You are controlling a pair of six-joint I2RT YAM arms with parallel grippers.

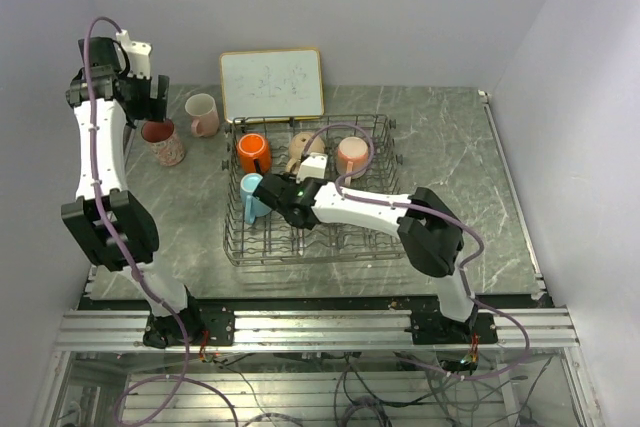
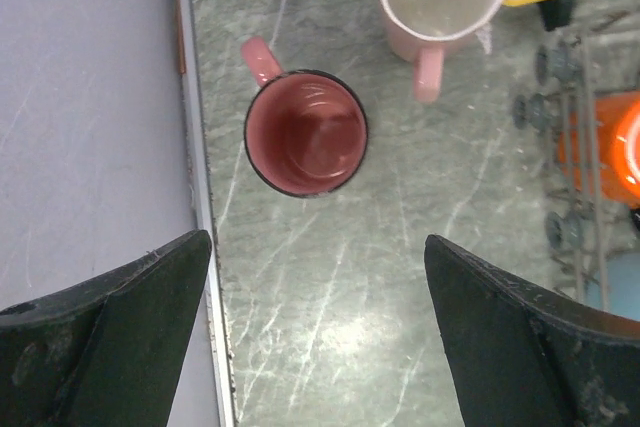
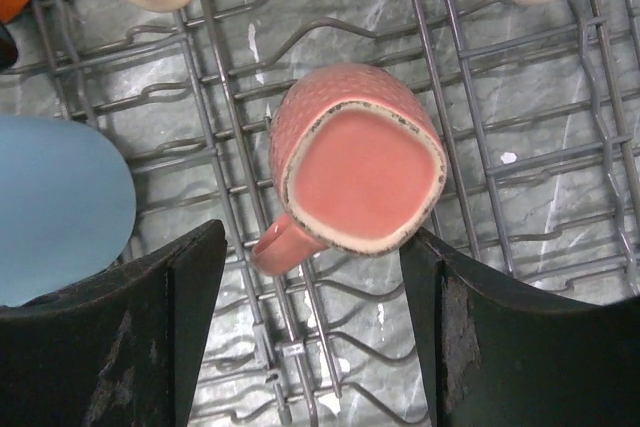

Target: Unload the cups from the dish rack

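Right wrist view cuts off the light blue mug [image 3: 55,202] at left.

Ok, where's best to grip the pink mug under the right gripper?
Pinch the mug body from straight above. It sits base-up in the rack, handle sticking out to one side, so the jaws should close on the handle-free sides.

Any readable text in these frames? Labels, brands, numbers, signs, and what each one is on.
None legible.
whiteboard: faint scribbles in the top view, too small and blurred to read.
salmon mug, upturned in the dish rack: no print on its base or on the side that shows.
dark pink mug: no print visible.
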